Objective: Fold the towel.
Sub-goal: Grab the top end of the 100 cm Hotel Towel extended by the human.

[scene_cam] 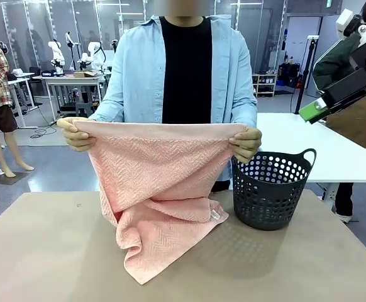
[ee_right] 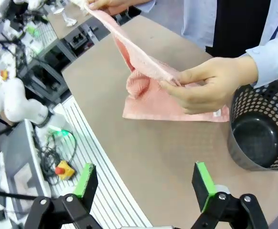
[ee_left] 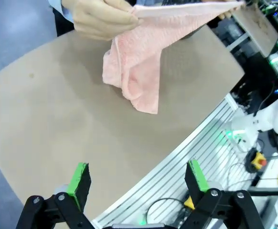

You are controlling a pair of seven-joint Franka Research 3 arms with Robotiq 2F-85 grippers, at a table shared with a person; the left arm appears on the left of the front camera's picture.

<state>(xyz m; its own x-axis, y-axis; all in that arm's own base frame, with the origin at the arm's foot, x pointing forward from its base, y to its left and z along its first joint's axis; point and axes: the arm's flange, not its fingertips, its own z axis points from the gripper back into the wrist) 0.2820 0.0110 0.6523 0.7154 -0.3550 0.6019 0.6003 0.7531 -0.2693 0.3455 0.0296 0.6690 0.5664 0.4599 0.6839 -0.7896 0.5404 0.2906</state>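
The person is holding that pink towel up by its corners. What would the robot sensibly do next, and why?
Probably move the open left tool and right tool toward the raised corners of the towel: the person's hands hold it stretched, lower end on the table, both tools apart from it.

The person [scene_cam: 186,69] wears a light-blue shirt, open down the front, over a black top; its long sleeves [scene_cam: 117,104] reach the wrists. The left gripper [ee_left: 138,177] has black linked fingers [ee_left: 67,210] with silver pivot screws and bright green pads [ee_left: 77,176] at seven and five o'clock. The right gripper [ee_right: 145,180] has the same build: black links, silver screws, green pads.
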